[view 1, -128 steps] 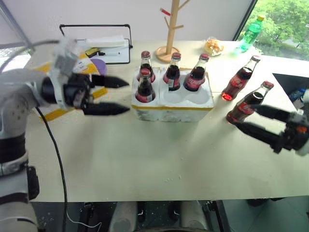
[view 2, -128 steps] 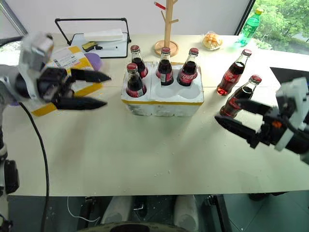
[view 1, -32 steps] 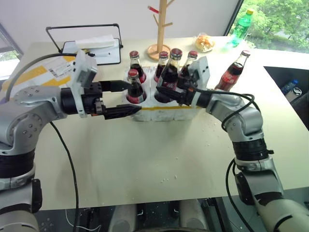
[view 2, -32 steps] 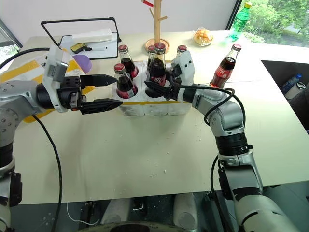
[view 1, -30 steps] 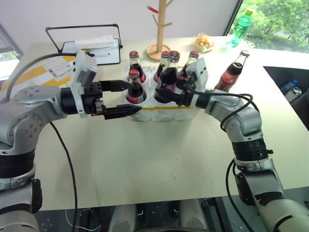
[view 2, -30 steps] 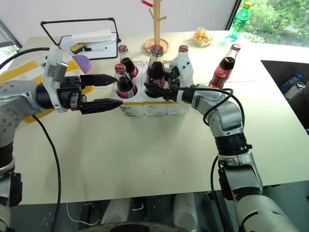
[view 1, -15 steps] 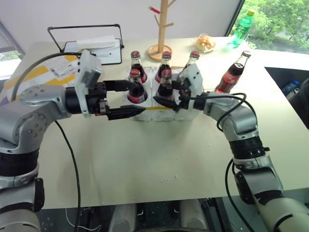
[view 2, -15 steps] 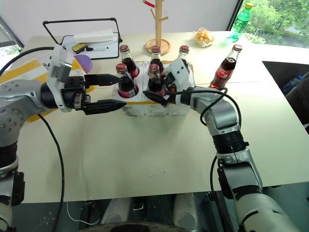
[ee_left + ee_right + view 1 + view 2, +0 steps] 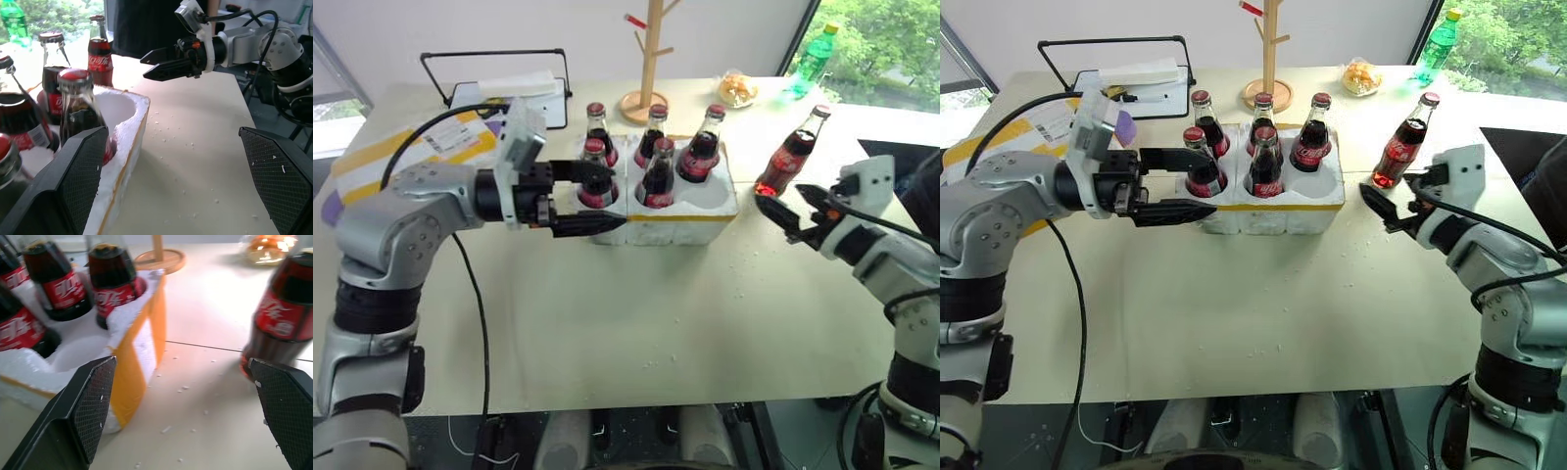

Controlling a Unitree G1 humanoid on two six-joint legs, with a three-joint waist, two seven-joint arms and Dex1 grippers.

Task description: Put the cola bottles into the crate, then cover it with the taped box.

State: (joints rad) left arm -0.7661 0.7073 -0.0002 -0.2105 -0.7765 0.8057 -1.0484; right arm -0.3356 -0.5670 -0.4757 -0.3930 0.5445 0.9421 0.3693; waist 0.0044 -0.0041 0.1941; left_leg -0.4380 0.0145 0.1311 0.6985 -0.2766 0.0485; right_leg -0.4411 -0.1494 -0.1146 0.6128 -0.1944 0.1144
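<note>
**Fifth bottle seated, right gripper out and open**

Since the right gripper [image 9: 781,211] let go, we see it pulled out of the crate [image 9: 705,201] to the table's right side, jaws spread wide and empty. A second ago it was clamped on a bottle above the crate's front middle well; that bottle [image 9: 658,178] now stands in the well. We count five bottles in the crate, all upright, long axis vertical, red caps up. Front right well is bare.

The sixth bottle [image 9: 790,155] stands upright on the table [image 9: 636,304] right of the crate, apart from it, just beside and behind the right gripper's fingertips; no contact that we can tell.

The left gripper [image 9: 607,199] has edged right, still level and pointing right, jaws wide and holding nothing, straddling the crate's front left corner.

The taped box [image 9: 386,157] lies at the far left of the table behind the left arm, label up.

White crumbs dot the table by the crate.
</note>
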